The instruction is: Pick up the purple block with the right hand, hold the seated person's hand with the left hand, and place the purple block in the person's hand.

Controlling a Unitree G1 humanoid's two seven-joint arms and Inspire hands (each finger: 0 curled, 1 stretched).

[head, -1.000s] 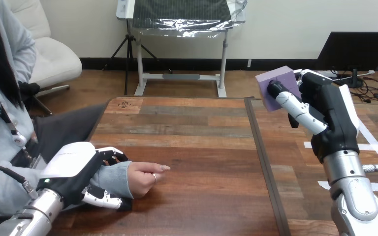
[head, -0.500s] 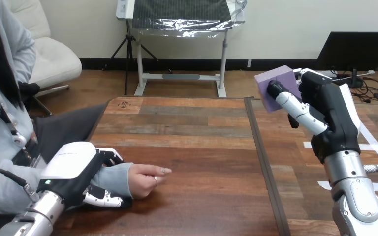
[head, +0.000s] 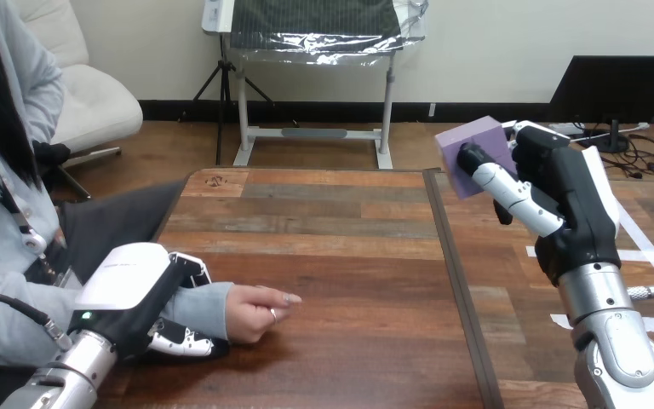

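At the near left of the brown plank-topped wooden table (head: 332, 230), the robot's black-and-white left hand (head: 132, 294) has its fingers (head: 189, 266) curled over the person's grey-sleeved wrist (head: 203, 308), with the thumb tucked under it, so the hold looks made. Just right of that grasp the person's hand (head: 255, 311) rests on the wood. It is loosely closed, one finger points right, and the palm does not face up.

At the far right, well apart from it and raised clear of the table top, the right hand (head: 562, 200) carries the rectangular matt purple block (head: 474, 153). The thumb presses on the block's near face and the other fingers reach round its far side, clamped on it.

Two of the three steps appear done: the block is lifted and the wrist is held. The step in hand is the transfer. The next move calls for the right arm to carry the block left and nearer across the table, ending low over the person's hand. Placing it probably needs that palm turned up and opened, since as it lies it offers no seat for the block. The right hand's fingers should part only once the block rests in the palm.
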